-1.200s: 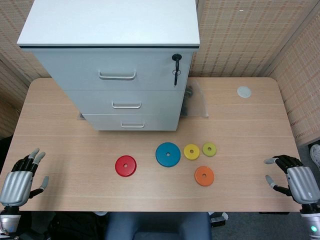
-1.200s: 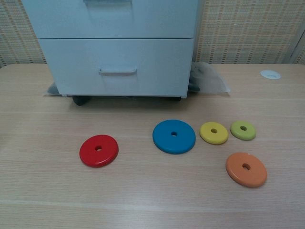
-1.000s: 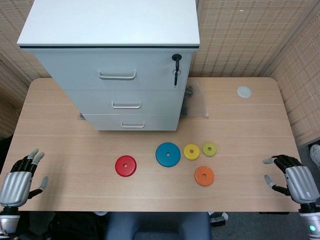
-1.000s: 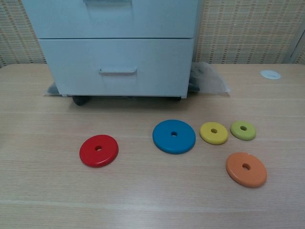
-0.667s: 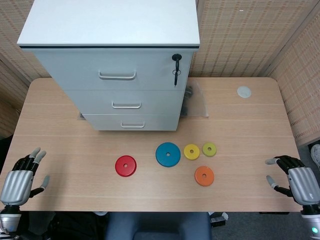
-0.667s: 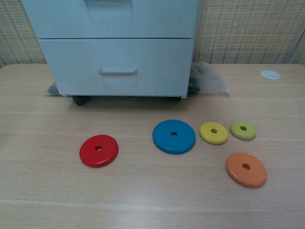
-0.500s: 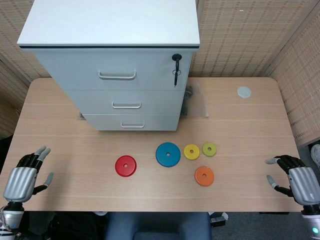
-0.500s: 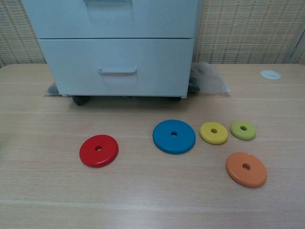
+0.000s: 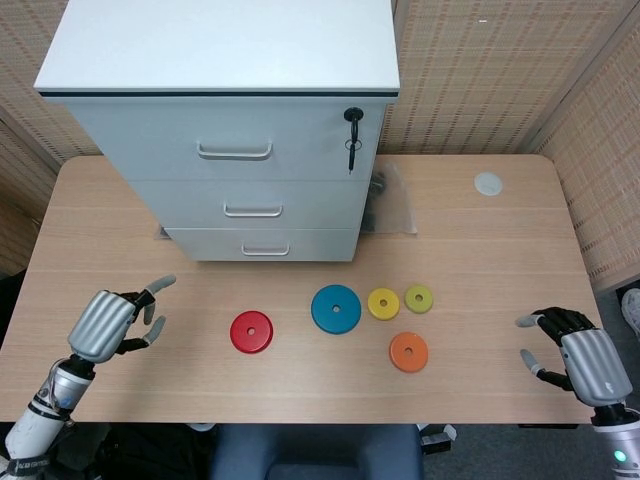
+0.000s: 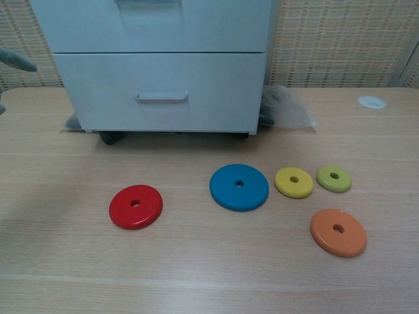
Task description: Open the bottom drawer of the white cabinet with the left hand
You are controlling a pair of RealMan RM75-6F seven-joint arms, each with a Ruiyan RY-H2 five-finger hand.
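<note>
Left hand out over the table, bottom drawer not yet touched.

From the head view, the white cabinet [image 9: 225, 130] stands at twelve o'clock on the table [image 9: 480, 250], its bottom drawer [image 9: 262, 244] flush and closed. The left hand [image 9: 112, 322] hovers at eight o'clock, fingers apart, holding nothing, well apart from the drawer handle [image 9: 265, 249]. The right hand [image 9: 580, 360] sits at four o'clock, fingers spread, empty. From the chest view, the bottom drawer fills the upper middle with its handle at eleven o'clock; only a grey fingertip of the left hand [image 10: 14, 60] shows at the nine o'clock edge. By my reckoning nothing is done: reach, grip and pull all remain.
</note>
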